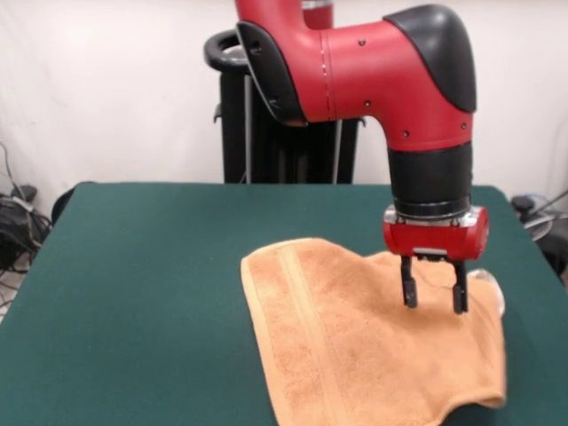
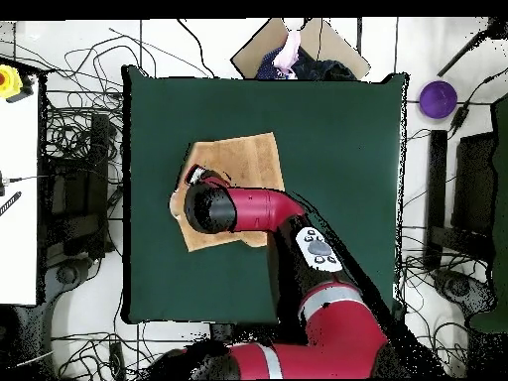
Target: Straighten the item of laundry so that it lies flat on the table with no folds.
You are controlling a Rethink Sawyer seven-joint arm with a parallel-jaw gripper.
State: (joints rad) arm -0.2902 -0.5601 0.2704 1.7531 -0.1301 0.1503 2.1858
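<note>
Free room: bare tabletop (image 1: pixel 142 266) around most of towel (image 1: pixel 337 346) | Obstacle: whitish rounded object sticking out from under towel | Pincer (image 1: pixel 434 295): hangs over towel, fingers apart

No legible text or labels

A robot arm (image 1: pixel 390 75) with a glossy red shell and rounded, tube-like sections. A black cap covers the bend of its elbow, and a black oval ring marks the joint beside it. Small dark screws dot the red casing. Below the elbow comes a black cylinder-shaped wrist, then a silver band, then a red block with rounded corners. From that block hangs the gripper (image 1: pixel 435 299): two short, narrow black fingers (image 1: pixel 409 288) with a gap between them. Behind stands a black pedestal (image 1: pixel 266 133) of upright posts. Seen from above, the arm carries a grey oval panel (image 2: pixel 318 249) with small dark buttons, and a black round end (image 2: pixel 203 207).
</note>
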